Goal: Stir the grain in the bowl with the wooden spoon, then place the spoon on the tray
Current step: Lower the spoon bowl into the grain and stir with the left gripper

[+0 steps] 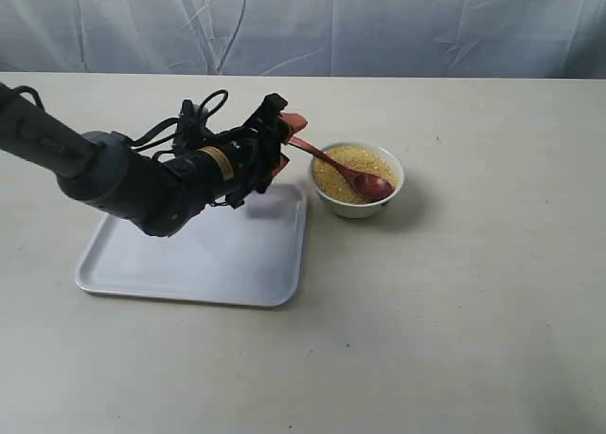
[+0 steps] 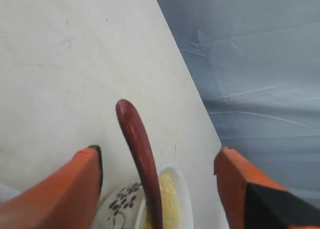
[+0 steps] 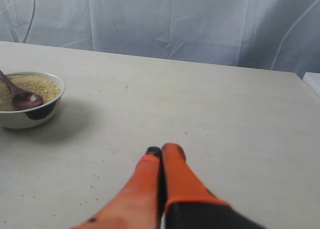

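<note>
The small white bowl (image 1: pixel 358 207) of yellow grain (image 1: pixel 352 158) stands just right of the white tray (image 1: pixel 189 263). The dark red-brown wooden spoon (image 1: pixel 341 167) rests in the bowl, round end on the grain, handle slanting up over the rim toward the tray. My left gripper (image 1: pixel 284 142) is open, one orange finger on each side of the handle's end. In the left wrist view the spoon (image 2: pixel 135 134) runs between the wide-spread fingers of the gripper (image 2: pixel 159 150), touching neither, above the bowl (image 2: pixel 117 206). My right gripper (image 3: pixel 162 150) is shut on nothing, raised over the table, well away from the bowl (image 3: pixel 25 118).
The left arm (image 1: pixel 114 173) stretches over the tray's far left part. A pale cloth backdrop (image 1: pixel 379 27) hangs behind the table's far edge. Bare tabletop (image 1: pixel 473 311) lies to the right of and in front of the bowl.
</note>
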Robot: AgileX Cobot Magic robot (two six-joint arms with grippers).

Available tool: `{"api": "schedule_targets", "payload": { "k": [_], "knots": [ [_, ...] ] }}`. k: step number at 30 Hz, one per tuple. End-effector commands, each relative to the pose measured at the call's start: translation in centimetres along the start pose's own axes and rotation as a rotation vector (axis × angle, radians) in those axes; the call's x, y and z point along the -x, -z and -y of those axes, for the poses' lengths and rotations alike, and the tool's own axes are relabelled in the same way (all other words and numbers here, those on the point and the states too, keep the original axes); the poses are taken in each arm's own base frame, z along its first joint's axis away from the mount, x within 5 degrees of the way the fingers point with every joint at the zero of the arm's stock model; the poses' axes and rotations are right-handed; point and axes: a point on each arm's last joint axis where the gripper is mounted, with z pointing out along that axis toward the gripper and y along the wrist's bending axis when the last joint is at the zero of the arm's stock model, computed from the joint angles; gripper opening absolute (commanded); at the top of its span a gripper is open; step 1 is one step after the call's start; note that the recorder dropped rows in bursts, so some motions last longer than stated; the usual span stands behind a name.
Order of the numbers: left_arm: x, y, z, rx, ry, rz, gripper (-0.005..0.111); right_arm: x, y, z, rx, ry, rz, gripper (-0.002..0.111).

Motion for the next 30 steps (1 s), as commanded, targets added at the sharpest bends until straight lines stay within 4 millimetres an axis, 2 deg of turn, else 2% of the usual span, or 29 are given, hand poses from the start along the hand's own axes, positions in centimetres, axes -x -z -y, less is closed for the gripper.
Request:
{"api": "schedule_targets", "payload": {
  "k": [1,6,15,29,30],
  "knots": [
    [0.06,-1.79,-0.69,0.012,0.007,-0.013,0.063,-0.01,0.02,0.02,-0.005,0.0,0.01,0.0],
    [0.14,-2.51,-0.58,-0.006,0.007,-0.014,0.061,-0.01,0.02,0.02,-0.005,0.0,0.01,0.0],
    [0.15,-2.51,-0.43,-0.023,0.008,-0.013,0.032,-0.01,0.02,0.02,-0.005,0.0,0.01,0.0],
    [0.19,-2.51,-0.33,-0.033,0.015,-0.008,0.0,-0.01,0.02,0.02,-0.005,0.0,0.01,0.0],
    [0.2,-2.51,-0.24,-0.043,0.017,-0.008,0.0,-0.01,0.02,0.02,-0.005,0.0,0.01,0.0]
  ]
}}
